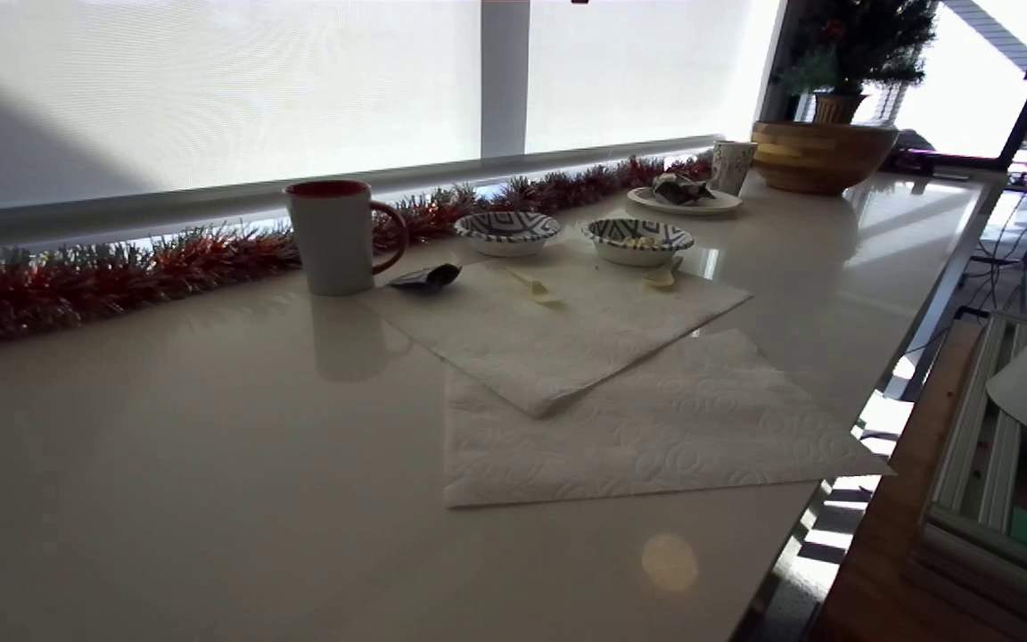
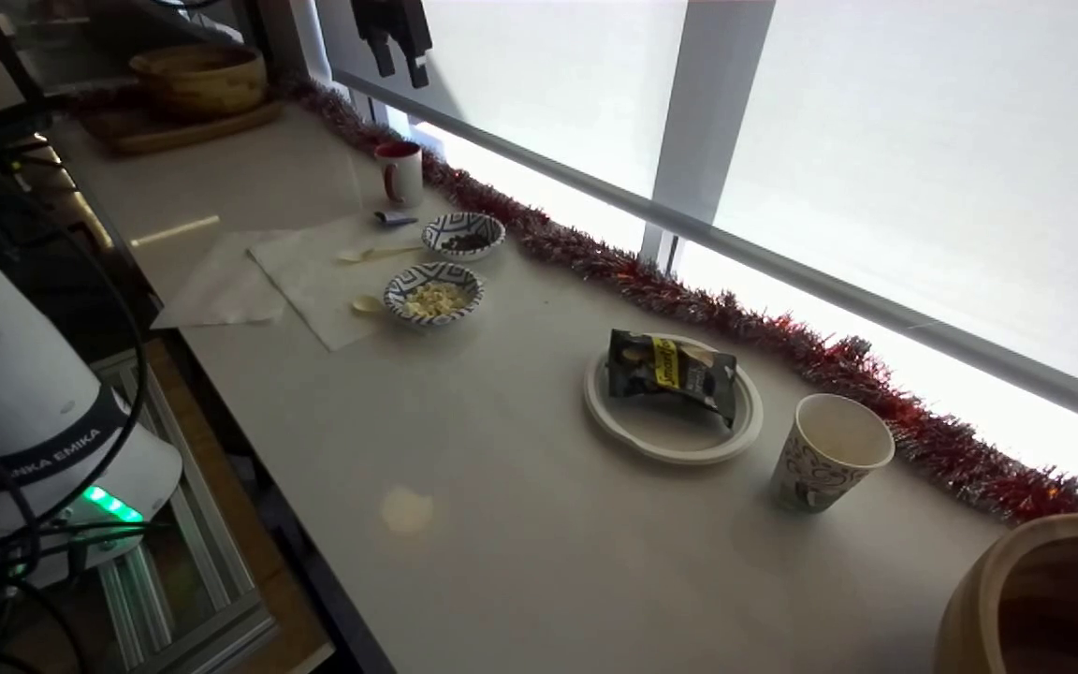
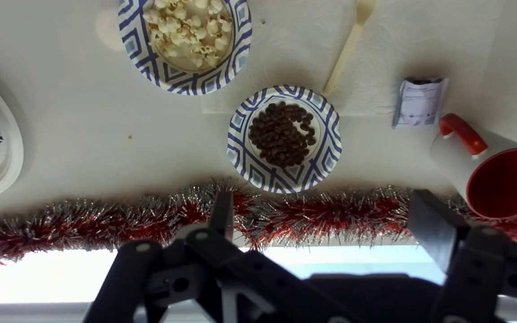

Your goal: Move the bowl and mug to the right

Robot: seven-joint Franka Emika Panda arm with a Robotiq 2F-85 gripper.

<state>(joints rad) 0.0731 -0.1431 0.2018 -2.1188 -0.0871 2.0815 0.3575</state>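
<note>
- Beside the tinsel (image 2: 576, 245), I saw the mug (image 1: 333, 245) and bean bowl (image 3: 239, 134).
- Farther from the tinsel sat the popcorn bowl (image 3: 186, 84).
- Above the tinsel hung my gripper (image 2: 403, 77), fingers (image 3: 433, 224) spread wide.

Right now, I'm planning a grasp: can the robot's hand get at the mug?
Probably yes: the hand hangs open and high, and nothing covers the mug, though tinsel runs close beside it.

The pincer (image 3: 325, 211) gapes wide, red-and-silver tinsel (image 3: 321, 220) showing between its fingers (image 3: 431, 229). On the bench (image 3: 83, 112), a patterned bowl (image 3: 239, 134) of brown beans (image 3: 281, 134) sits near a popcorn bowl (image 3: 186, 83); a packet (image 3: 418, 105) lies just beside the red-handled mug (image 3: 476, 163).
</note>
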